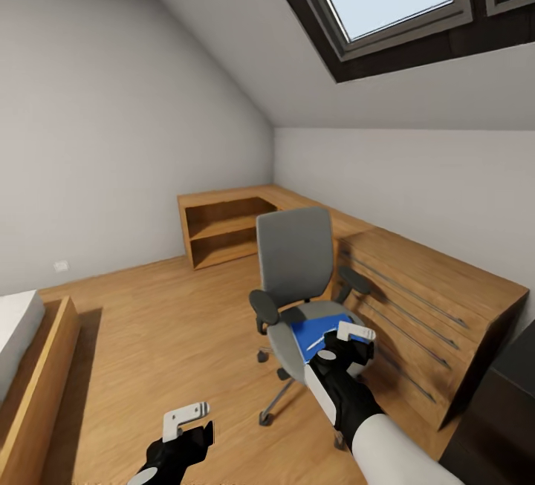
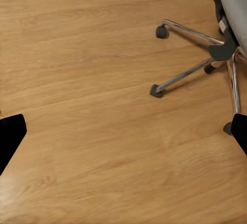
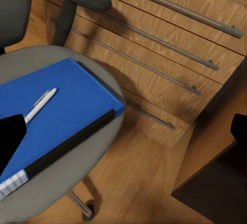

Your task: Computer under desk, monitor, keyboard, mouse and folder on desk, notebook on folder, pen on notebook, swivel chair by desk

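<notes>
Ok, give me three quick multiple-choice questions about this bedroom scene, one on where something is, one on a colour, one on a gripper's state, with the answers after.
1. Where does the folder lie?
A. on the floor
B. on the seat of the swivel chair
C. on the chest of drawers

2. What colour is the pen lying on the folder?
A. white
B. red
C. black

3. How is the right gripper?
A. shut on the pen
B. shut on the folder
C. open, holding nothing

Answers:
1 B, the right wrist view shows the folder flat on the grey seat.
2 A, a thin white stick against the blue.
3 C, its fingertips sit far apart at the edges of the right wrist view, above the folder.
</notes>
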Controlling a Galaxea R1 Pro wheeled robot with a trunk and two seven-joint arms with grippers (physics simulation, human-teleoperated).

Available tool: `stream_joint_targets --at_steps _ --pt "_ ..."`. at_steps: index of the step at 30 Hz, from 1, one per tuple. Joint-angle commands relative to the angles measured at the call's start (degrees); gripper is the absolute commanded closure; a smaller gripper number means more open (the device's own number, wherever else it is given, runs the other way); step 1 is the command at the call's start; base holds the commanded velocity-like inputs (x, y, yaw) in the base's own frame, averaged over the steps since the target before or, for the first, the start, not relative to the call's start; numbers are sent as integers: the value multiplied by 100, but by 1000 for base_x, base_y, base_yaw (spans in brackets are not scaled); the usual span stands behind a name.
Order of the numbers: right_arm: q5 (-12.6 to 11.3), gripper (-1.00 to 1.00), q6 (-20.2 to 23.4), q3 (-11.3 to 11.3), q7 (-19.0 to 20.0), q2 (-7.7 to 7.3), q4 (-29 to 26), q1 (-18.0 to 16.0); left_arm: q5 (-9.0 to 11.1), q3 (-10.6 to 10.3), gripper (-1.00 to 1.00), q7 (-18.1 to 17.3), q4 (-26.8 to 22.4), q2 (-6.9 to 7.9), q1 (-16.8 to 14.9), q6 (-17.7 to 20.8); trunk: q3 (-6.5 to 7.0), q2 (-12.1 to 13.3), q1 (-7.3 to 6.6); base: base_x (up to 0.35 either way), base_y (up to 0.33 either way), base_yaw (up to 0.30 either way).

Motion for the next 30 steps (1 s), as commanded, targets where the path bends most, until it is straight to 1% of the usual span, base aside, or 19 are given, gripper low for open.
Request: stream_joint_targets --at_steps 1,10,14,15,16,20,22,23,27,30 --pt "-9 -100 60 18 -35 0 -5 -4 61 -4 -100 52 -10 0 0 7 -8 -4 0 0 0 182" --pt "-2 -100 61 21 60 0 9 3 68 0 -100 60 -10 -1 -2 7 -16 -4 0 0 0 66" --pt "3 -100 61 94 102 0 5 4 69 57 -100 60 -10 6 1 3 -16 -4 0 0 0 4" --pt "0 -100 61 155 108 0 2 4 69 289 -100 48 -10 3 1 5 -16 -4 0 0 0 0" --pt "-1 -100 60 167 109 0 1 4 69 400 -100 43 -10 1 0 6 -16 -4 0 0 0 0" --pt "-3 -100 61 175 127 0 10 4 69 590 -100 37 -10 2 -5 1 -16 -4 0 0 0 0" --pt "-3 -100 61 173 142 0 14 4 69 648 -100 36 -10 4 -2 0 -16 -4 0 18 0 0" --pt "-4 -100 67 171 318 0 33 4 69 800 -100 29 -10 1 -2 -1 -16 -4 0 233 56 0" --pt "-4 -100 69 171 582 0 39 4 69 851 -100 27 -10 3 0 -2 -16 -4 0 268 67 0" --pt "-4 -100 70 165 952 0 47 4 69 913 -100 26 -10 6 -1 -2 -16 -4 0 302 78 0"
